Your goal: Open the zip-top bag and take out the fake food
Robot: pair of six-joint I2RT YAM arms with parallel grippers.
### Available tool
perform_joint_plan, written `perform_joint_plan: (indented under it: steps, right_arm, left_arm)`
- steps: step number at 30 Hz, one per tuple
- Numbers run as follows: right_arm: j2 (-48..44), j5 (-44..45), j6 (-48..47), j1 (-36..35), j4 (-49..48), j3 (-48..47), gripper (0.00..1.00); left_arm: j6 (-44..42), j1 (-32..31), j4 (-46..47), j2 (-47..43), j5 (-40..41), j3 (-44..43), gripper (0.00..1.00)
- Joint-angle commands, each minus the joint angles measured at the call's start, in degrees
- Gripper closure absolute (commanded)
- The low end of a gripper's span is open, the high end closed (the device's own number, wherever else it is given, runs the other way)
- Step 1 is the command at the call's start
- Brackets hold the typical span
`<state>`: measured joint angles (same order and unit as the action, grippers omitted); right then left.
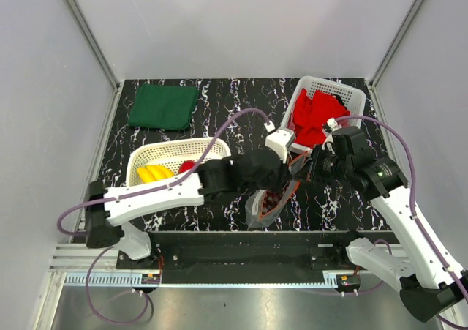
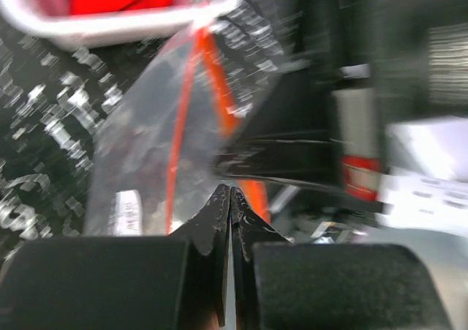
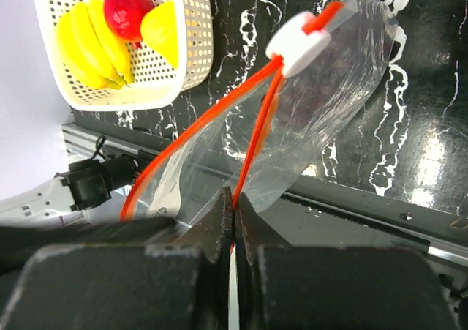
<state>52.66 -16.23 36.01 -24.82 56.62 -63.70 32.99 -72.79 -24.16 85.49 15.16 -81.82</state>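
- The zip-top bag (image 1: 269,202) hangs at centre, slightly low in the top view, stretched between both grippers above the black marbled table (image 1: 219,99).
- Its orange-red zip strip is parted. The white slider (image 3: 298,43) sits at the upper right of the right wrist view.
- A dark mass (image 1: 273,196) shows through the plastic; we cannot identify it.
- The right gripper (image 3: 232,198) has its jaws together, clamped on one orange strip.
- The left gripper (image 2: 229,195) has its jaws together on the bag's plastic edge.
- The left wrist covers the bag's top in the top view.
- At left centre, a white basket (image 1: 146,153) holds the banana bunch (image 1: 155,173), red fruit (image 1: 186,167) and lemon (image 3: 162,31).
- At upper right, a second basket (image 1: 351,94) holds a red cloth (image 1: 314,118).
- A green cloth (image 1: 162,107) lies at upper left.
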Motion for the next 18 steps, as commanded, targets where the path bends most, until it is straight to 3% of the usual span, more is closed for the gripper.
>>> perform_joint_plan:
  steps: [1,11,18]
  right_arm:
    - [0.16,-1.09,1.78,-0.41,-1.69,-3.88,1.00]
    - [0.86,-2.49,2.05,-0.32,-1.69,-5.56,1.00]
    - [0.07,-1.97,1.35,-0.32,-1.87,-3.80,1.00]
  left_arm:
    - [1.81,-0.42,-5.45,3.97,6.46,-5.10,0.98]
    - [-0.03,-0.42,-17.40,12.76,18.50,-11.43,1.00]
    - [-1.18,0.20,-13.11,16.02,6.04,-10.47,0.92]
